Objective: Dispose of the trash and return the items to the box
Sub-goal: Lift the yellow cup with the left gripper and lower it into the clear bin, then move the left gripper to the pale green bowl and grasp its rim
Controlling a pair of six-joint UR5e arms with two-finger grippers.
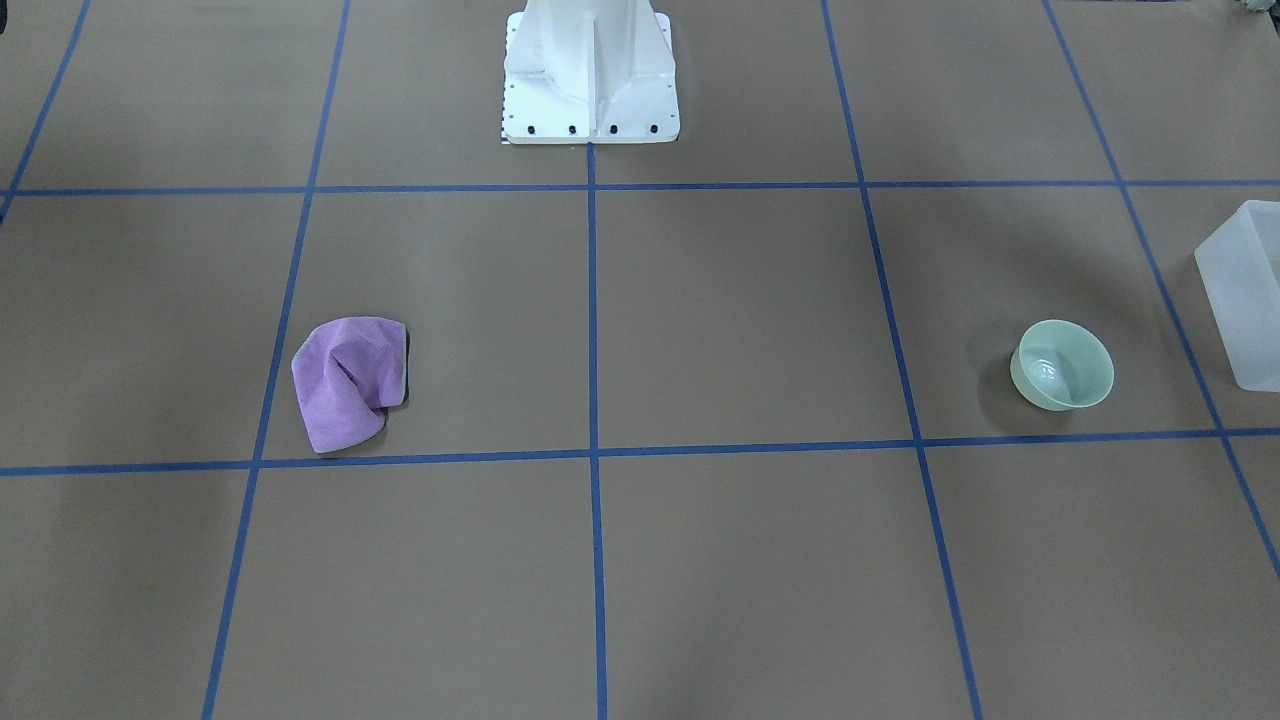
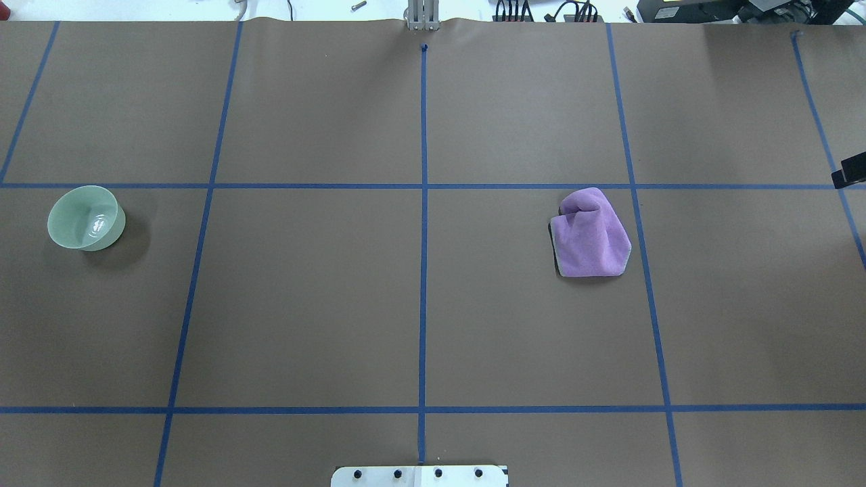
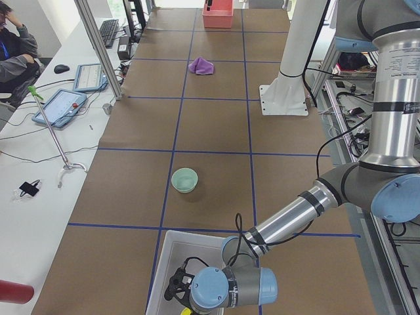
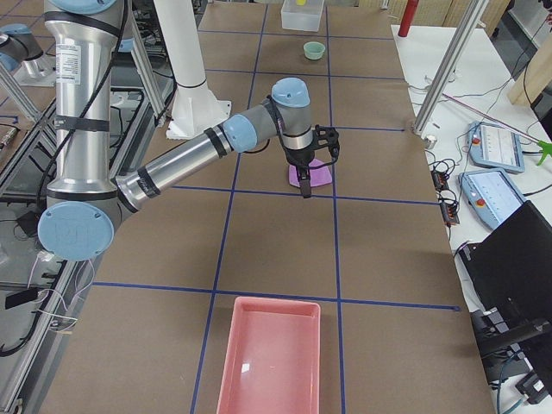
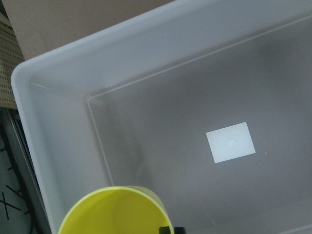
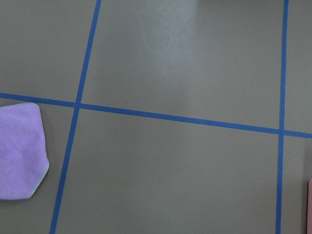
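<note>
The pale mint-green bowl [image 1: 1062, 365] stands upright and empty on the brown table; it also shows in the overhead view [image 2: 86, 218] and the left side view [image 3: 184, 179]. The frosted white box [image 1: 1245, 290] stands beside it at the table's end. My left gripper [image 3: 178, 289] reaches down into the box [image 3: 167, 259]. The left wrist view shows the yellow cup [image 5: 114, 212] close under the camera over the box floor [image 5: 195, 97], with a dark fingertip [image 5: 166, 228] at its rim. My right gripper [image 4: 304, 185] hangs above the table between the purple cloth [image 4: 321, 175] and the pink tray; I cannot tell whether it is open.
The crumpled purple cloth [image 1: 350, 380] lies on the robot's right half [image 2: 592, 233]. A pink tray [image 4: 272, 354] stands at the table's right end. The white robot pedestal [image 1: 590, 75] is at the table's back edge. Operators' desks with tablets [image 3: 62, 105] line the far side.
</note>
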